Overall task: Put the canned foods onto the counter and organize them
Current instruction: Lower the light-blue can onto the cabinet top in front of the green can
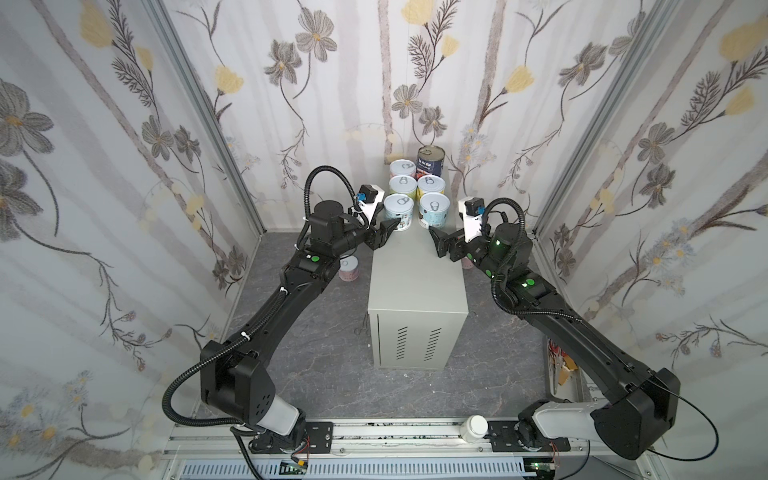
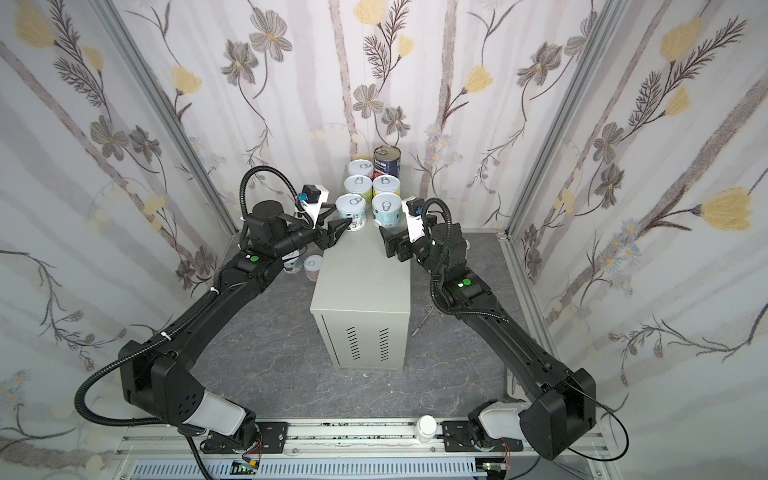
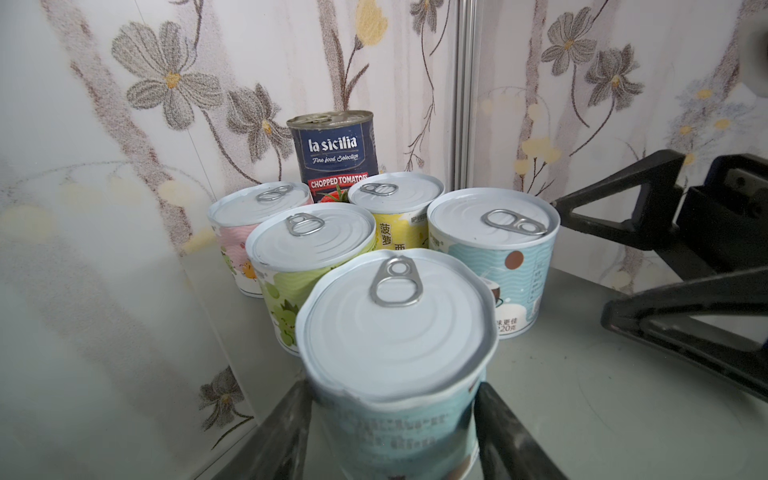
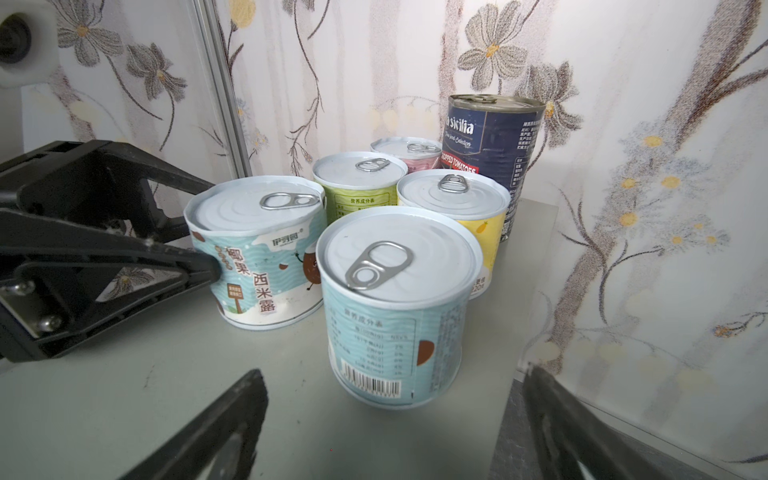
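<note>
Item: your left gripper (image 1: pixel 394 227) is closing on the short pale-blue-labelled tin can (image 1: pixel 399 210), which stands at the far end of the tall light-grey metal counter (image 1: pixel 415 286). It is grouped with four more short cans (image 1: pixel 403 185) and the taller dark-blue tomato can (image 1: pixel 431 160). Your right gripper (image 1: pixel 437 245): jaws spread wide, touching no can.

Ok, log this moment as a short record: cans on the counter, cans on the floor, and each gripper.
counter: grey metal box, six cans upright at its far end
back row: pink can, tall tomato can
middle row: green can, yellow can
front row: left blue can, right blue can
left gripper: closing on the left blue can, whose rim is dented
right gripper: open, empty, short of the right blue can
floor: pink floor can, plus a second floor can partly hidden
</note>
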Motion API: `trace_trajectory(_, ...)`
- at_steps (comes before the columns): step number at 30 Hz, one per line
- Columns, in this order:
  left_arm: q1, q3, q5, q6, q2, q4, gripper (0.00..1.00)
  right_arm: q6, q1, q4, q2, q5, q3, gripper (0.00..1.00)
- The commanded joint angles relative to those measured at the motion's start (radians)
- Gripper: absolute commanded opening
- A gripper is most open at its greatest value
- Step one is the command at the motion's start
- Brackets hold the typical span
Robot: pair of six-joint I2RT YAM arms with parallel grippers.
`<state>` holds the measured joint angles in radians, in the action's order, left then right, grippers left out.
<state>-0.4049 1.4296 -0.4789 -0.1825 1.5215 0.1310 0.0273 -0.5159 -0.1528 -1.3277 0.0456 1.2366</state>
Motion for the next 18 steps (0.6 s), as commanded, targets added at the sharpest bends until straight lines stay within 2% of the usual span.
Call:
trace_trajectory(1, 0.000, 0.014, -0.022, 0.003, 0.005, 0.007, 0.60, 0.013, -0.001, -0.036, -0.004, 0.004, 0.010, 0.96)
trace_trajectory(18, -0.005, 0.028, -0.027, 0.006, 0.017, 0.001, 0.59, 0.016, 0.000, -0.036, -0.008, 0.004, 0.007, 0.95)
